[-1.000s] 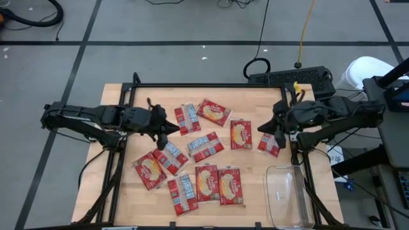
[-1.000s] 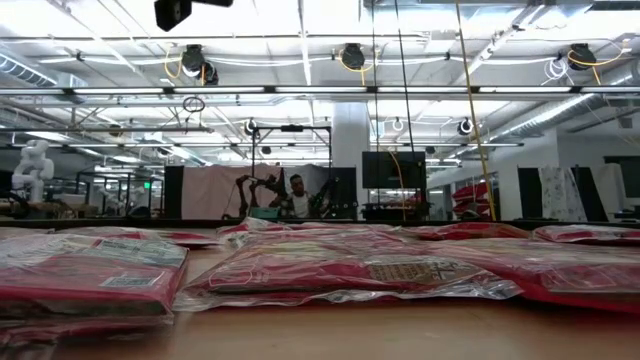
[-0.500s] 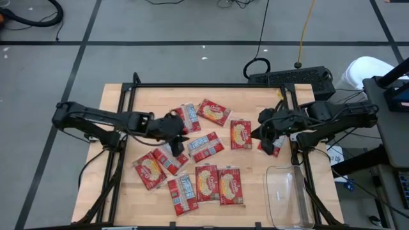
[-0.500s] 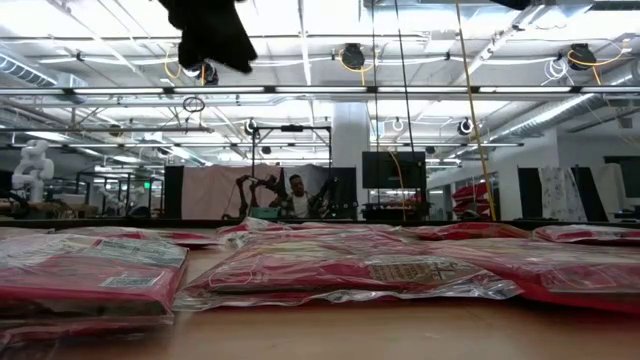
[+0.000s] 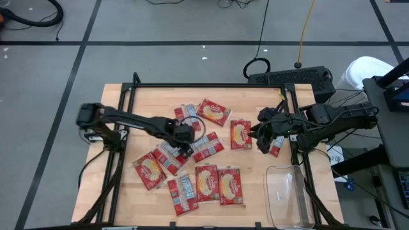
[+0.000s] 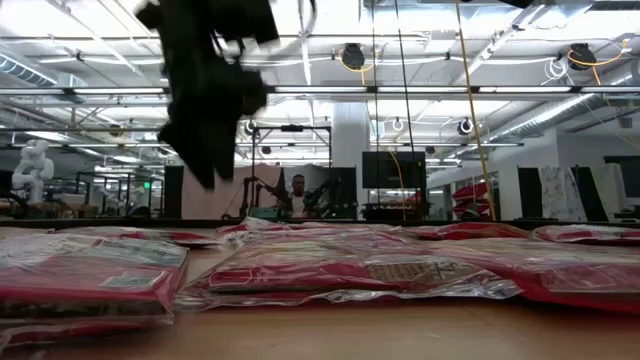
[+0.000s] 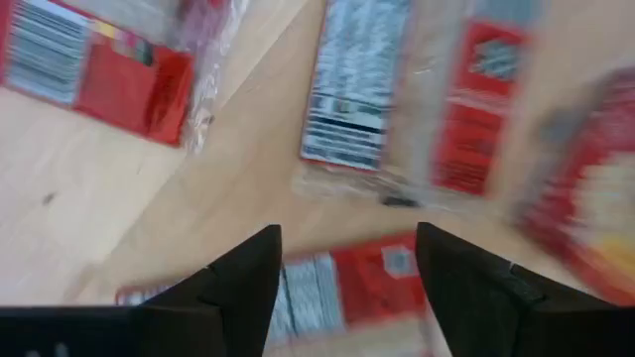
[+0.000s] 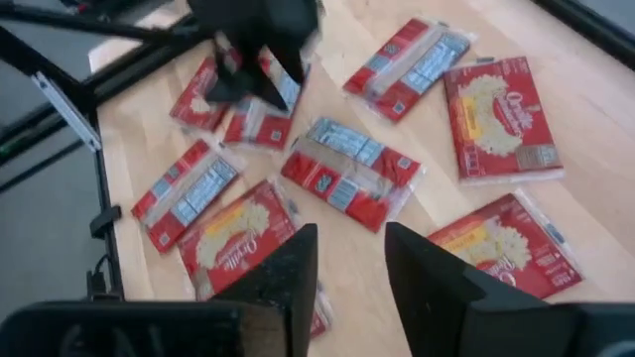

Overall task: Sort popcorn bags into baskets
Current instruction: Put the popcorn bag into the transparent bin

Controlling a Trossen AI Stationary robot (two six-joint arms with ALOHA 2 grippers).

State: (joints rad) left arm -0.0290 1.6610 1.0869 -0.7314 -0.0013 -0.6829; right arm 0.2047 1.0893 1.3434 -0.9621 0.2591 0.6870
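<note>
Several red popcorn bags lie flat on the wooden table (image 5: 128, 102), some with the popcorn picture up (image 5: 241, 134), some with the white-grey panels up (image 5: 206, 145). My left gripper (image 5: 185, 142) points down over the middle of the spread. It stands open above a panel-side bag (image 7: 342, 283), and in the low view its fingers (image 6: 200, 160) are clear of the bags. My right gripper (image 5: 261, 139) hovers open at the table's right side, beside a bag (image 5: 275, 147) that the arm half hides. The clear basket (image 5: 291, 195) stands at the near right corner.
Black frame rails (image 5: 121, 160) run along the table's left and right sides and its far edge. A power strip and cables (image 5: 291, 78) lie on the floor beyond the far edge. Bare wood shows along the far left and the near left of the table.
My left gripper has come down a good way and tipped from slanting forward to pointing nearly straight down over the bags. My right gripper has shifted a little toward the table's middle. The bags have not moved.
</note>
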